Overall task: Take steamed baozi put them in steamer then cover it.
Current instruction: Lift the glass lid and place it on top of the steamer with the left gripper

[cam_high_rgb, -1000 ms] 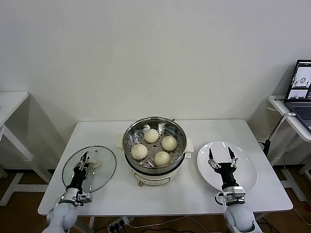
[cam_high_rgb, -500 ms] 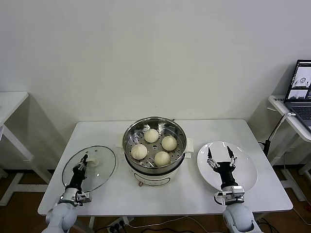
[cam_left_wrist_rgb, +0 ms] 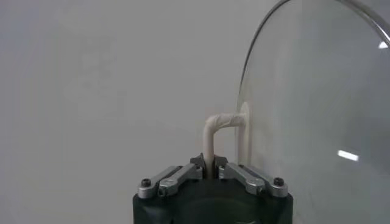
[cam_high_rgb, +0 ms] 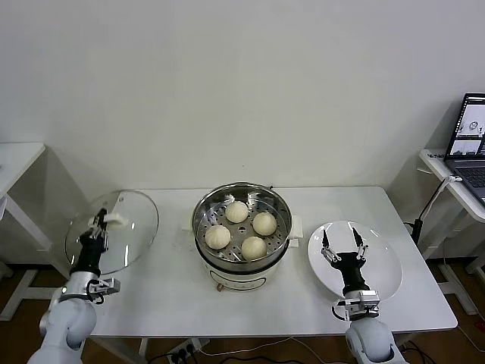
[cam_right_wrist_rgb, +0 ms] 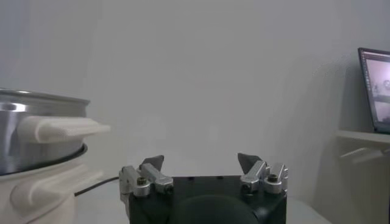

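A white table (cam_high_rgb: 174,303) carries the steamer (cam_high_rgb: 241,227) at its middle, with a white plate (cam_high_rgb: 383,262) to the steamer's right. A laptop (cam_high_rgb: 470,136) sits on a separate desk at the far right, well apart from the work. Another white table edge (cam_high_rgb: 15,163) shows at the far left.

Four buns (cam_high_rgb: 242,227) lie on the perforated tray inside the open steamer, close together, none stacked. Nothing covers the pot.

The left gripper (cam_high_rgb: 97,226) is raised off the table at the table's left edge, its jaws clamped on the white handle (cam_left_wrist_rgb: 216,131) of the glass lid (cam_high_rgb: 114,231). In the left wrist view the handle's stem runs down between the two closed jaws. The lid is lifted clear of the table and held roughly level, its glass below the handle. It hangs left of the steamer and apart from it, with bare table between the two.

The right gripper (cam_high_rgb: 341,244) hovers over the plate, fingers spread wide and holding nothing. In the right wrist view the steamer's side handle (cam_right_wrist_rgb: 61,129) shows off to one side, clear of the fingers (cam_right_wrist_rgb: 152,163).
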